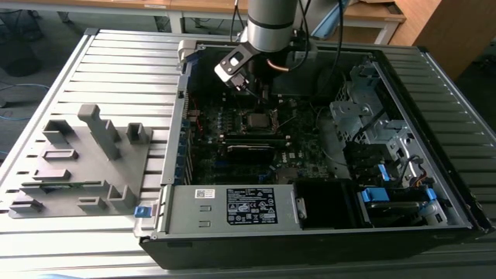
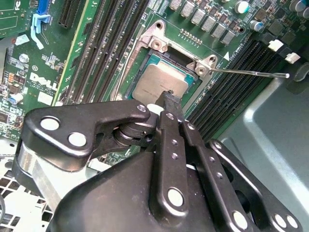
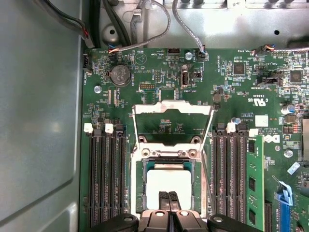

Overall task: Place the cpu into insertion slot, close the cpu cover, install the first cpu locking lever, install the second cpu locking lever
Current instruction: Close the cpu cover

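This looks like a robotics lab or test workshop. In the exterior view, a ribbed aluminium worktop takes up most of the frame. On it sit an opened desktop computer case at centre and right and a grey moulded parts fixture at lower left. An industrial robot arm reaches down at top centre. Wooden desks line the top edge. Both wrist views show the bare green motherboard.

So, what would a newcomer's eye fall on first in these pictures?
First, in the exterior view, the open computer case on the slatted table, with the robot arm reaching down into it. In the first wrist view the shut claw hangs over the silver cpu, which lies in the insertion slot. Beside the slot the cpu cover stands flipped open, the board showing through its window.
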### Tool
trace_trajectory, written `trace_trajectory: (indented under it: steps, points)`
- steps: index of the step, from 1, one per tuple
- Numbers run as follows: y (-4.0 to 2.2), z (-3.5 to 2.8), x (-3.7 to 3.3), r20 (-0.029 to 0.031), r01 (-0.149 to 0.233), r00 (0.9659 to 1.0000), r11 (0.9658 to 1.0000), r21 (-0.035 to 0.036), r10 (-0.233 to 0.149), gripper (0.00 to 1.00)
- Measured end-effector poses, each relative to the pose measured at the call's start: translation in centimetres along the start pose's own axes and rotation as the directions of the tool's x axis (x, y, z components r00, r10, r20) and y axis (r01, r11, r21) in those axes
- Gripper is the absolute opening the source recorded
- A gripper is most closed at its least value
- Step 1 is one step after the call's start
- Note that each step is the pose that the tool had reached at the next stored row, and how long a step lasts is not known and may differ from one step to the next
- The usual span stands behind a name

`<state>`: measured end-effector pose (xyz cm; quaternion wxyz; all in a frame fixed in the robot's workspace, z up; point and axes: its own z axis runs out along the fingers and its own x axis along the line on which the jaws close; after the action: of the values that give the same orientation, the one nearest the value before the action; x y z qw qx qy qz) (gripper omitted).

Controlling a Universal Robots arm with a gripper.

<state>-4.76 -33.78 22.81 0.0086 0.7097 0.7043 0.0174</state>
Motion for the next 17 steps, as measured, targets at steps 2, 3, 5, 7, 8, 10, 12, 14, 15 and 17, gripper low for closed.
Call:
trace_trajectory:
  steps: [2,3,5,7,8,10,12,14,15,17]
  points:
    - [0.0,-0.13,0.0,0.0,0.0,1.0,1.0,0.0,0.0,0.11]
    - [0.01,-0.2,0.0,-0.0001,0.0,1.0,1.0,0.0,0.0,0.11]
    - [0.01,-0.37,0.01,-0.0001,0.0,1.0,1.0,0.0,0.0,0.11]
    - [0.02,-0.62,0.01,0.0,0.0,1.0,1.0,0.0,0.0,0.11]
    - [0.03,-0.75,0.01,-0.0001,0.0,1.0,1.0,0.0,0.0,0.11]
    - [0.04,-1.05,0.01,-0.0001,0.0,1.0,1.0,-0.0001,0.0,0.11]
    - [0.05,-1.4,0.02,-0.0001,0.0,1.0,1.0,0.0,0.0,0.11]
    - [0.07,-1.8,0.03,-0.0001,0.0,1.0,1.0,-0.0001,0.0,0.11]
    - [0.07,-1.99,0.03,-0.0001,0.0,1.0,1.0,-0.0001,0.0,0.11]
    - [0.09,-2.39,0.03,-0.0001,0.0,1.0,1.0,0.0,0.0,0.11]
